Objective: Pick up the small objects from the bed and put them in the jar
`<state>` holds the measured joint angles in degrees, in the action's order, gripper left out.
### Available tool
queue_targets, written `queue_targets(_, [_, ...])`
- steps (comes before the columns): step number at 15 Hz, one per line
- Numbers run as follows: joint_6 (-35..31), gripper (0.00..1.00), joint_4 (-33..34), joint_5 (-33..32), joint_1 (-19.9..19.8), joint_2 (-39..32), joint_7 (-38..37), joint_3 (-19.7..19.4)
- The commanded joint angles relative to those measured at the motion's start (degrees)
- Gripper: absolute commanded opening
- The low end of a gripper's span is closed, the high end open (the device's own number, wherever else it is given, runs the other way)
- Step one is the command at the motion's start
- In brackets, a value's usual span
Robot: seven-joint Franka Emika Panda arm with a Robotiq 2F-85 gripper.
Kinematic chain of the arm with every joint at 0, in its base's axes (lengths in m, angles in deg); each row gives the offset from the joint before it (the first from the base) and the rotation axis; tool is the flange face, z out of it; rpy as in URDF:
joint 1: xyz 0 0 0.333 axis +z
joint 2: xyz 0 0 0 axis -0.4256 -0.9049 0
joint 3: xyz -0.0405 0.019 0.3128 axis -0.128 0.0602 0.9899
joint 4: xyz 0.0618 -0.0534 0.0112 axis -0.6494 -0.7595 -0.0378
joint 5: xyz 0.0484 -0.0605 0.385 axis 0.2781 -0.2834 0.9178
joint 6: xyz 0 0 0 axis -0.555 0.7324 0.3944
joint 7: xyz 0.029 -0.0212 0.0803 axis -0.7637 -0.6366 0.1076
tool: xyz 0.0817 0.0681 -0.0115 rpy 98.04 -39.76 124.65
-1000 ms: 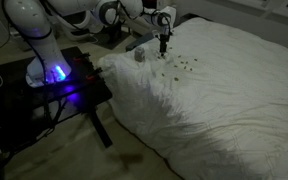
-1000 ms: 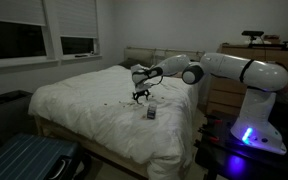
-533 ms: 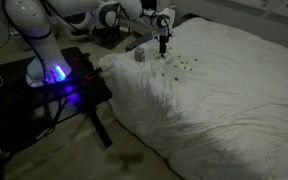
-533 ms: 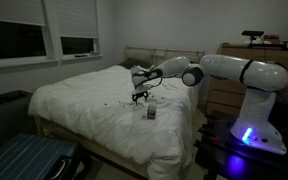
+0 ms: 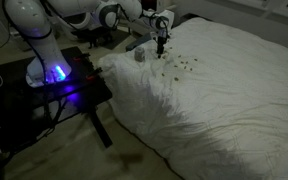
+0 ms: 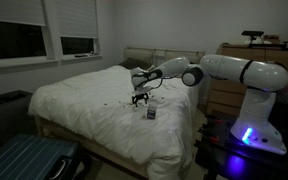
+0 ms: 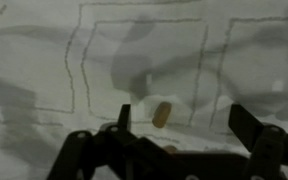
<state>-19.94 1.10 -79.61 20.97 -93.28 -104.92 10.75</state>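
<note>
My gripper (image 7: 187, 122) is open and hangs just above the white quilt. In the wrist view a small tan oblong object (image 7: 162, 114) lies on the quilt between the fingers, nearer the left fingertip (image 7: 124, 117). In both exterior views the gripper (image 5: 161, 43) (image 6: 138, 96) points down over a scatter of several small dark objects (image 5: 187, 64) on the bed. The small jar (image 5: 140, 55) (image 6: 151, 113) stands upright on the bed close beside the gripper.
The white bed (image 5: 234, 100) fills most of the scene. A dark stand (image 5: 54, 90) with a blue light carries the arm base beside the bed. A dresser (image 6: 224, 95) stands behind the arm, and a blue suitcase (image 6: 24, 160) lies on the floor.
The gripper has lowered slightly toward the quilt. Nothing else has moved.
</note>
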Motion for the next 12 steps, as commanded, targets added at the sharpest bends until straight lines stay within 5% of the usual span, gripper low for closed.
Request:
queue_targets(1, [1.6, 1.0, -0.2, 1.5, -0.6, 0.0, 1.1, 0.4])
queue_targets(12, [2.8, 1.0, -0.3, 1.7, -1.9, 0.0, 0.8, 0.2])
